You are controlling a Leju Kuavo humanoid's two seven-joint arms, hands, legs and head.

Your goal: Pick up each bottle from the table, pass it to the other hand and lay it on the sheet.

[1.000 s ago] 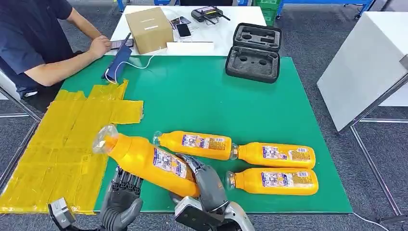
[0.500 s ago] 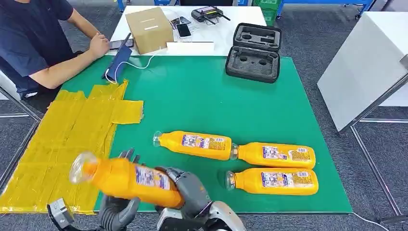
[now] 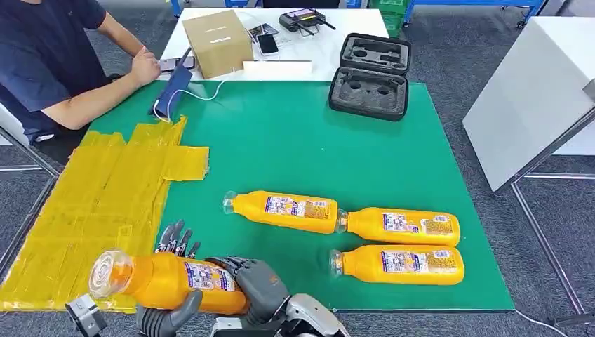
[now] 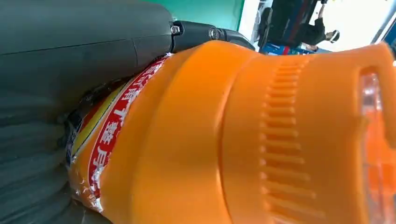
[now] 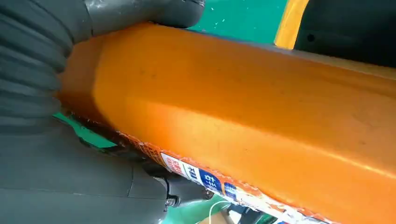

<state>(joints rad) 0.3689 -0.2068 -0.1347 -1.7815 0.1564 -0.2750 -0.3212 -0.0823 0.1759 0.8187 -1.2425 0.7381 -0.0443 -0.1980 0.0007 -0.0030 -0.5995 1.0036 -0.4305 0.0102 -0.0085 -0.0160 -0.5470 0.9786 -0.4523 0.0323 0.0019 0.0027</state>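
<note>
Orange bottle (image 3: 165,281) is gripped at its base by right hand (image 3: 256,281); left hand (image 3: 172,312) is cupped beneath it, thumb up against its side, fingers spread behind.

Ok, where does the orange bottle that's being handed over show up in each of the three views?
Head view: held orange bottle low at the left, clear cap toward the yellow sheet.
Left wrist view: bottle close up, ribbed shoulder showing.
Right wrist view: its body runs across the picture.
Shared landmark: the bottle's printed label.
</note>
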